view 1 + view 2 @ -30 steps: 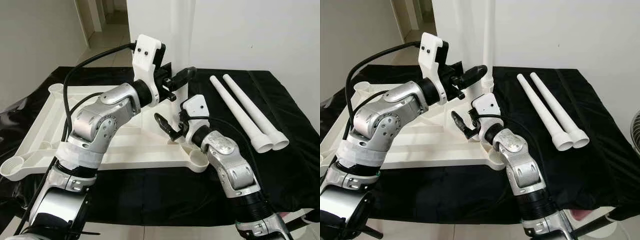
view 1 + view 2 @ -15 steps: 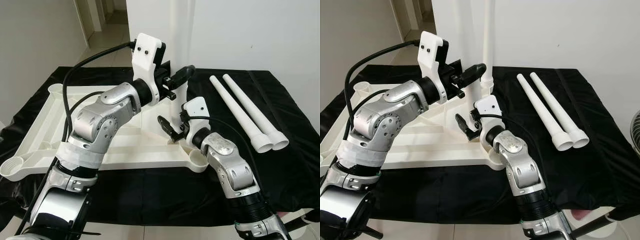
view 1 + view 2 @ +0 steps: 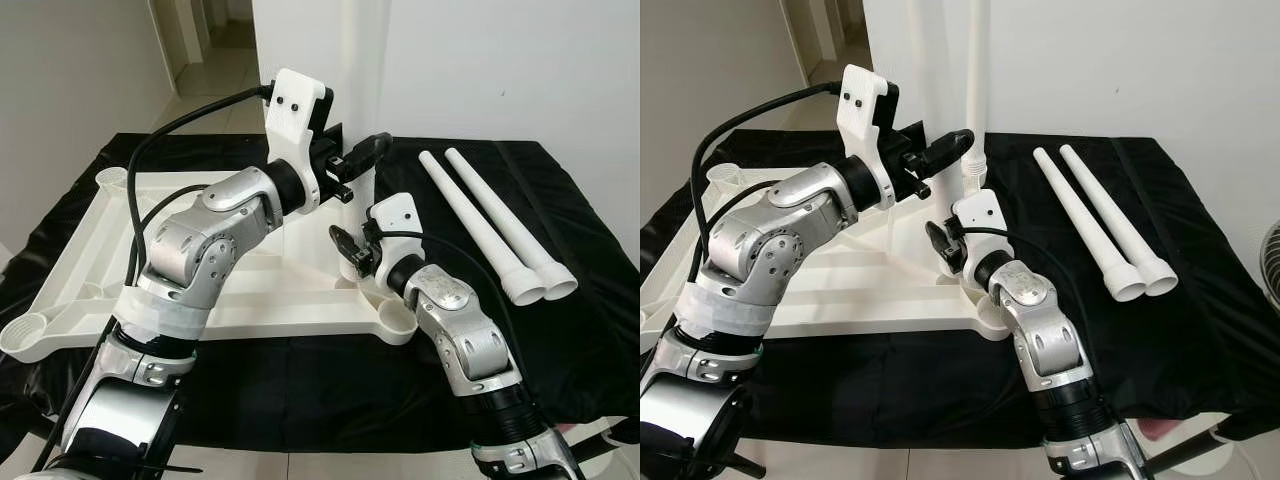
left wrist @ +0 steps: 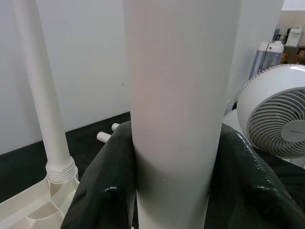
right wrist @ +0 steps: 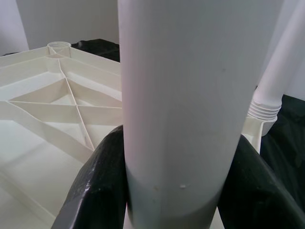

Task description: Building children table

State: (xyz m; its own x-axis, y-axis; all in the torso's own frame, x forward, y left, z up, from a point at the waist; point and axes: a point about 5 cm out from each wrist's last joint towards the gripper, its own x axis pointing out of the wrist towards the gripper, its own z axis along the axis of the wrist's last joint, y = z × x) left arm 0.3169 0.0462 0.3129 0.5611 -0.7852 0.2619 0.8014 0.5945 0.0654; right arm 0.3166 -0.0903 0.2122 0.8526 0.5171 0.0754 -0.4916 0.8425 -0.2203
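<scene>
The white tabletop (image 3: 110, 250) lies upside down on a black cloth. One white table leg (image 3: 360, 205) stands upright near its front right corner socket (image 3: 395, 320). My left gripper (image 3: 365, 152) is shut on this leg (image 4: 181, 95) high up, a black finger (image 4: 102, 191) pressing each side. My right gripper (image 3: 345, 248) is shut on the same leg (image 5: 186, 95) lower down, close to the tabletop. A second leg (image 3: 977, 90) stands upright in the far right corner socket. Two more legs (image 3: 480, 225) lie side by side on the cloth to the right.
The black cloth (image 3: 580, 330) covers a table under the tabletop, with pale tiles at the near edge. A white wall (image 3: 500, 70) stands right behind the legs. A white fan (image 4: 276, 109) stands off to the right. An open doorway (image 3: 215, 40) lies at the far left.
My right gripper has closed its fingers around the held leg. The left gripper and the leg have stayed put.
</scene>
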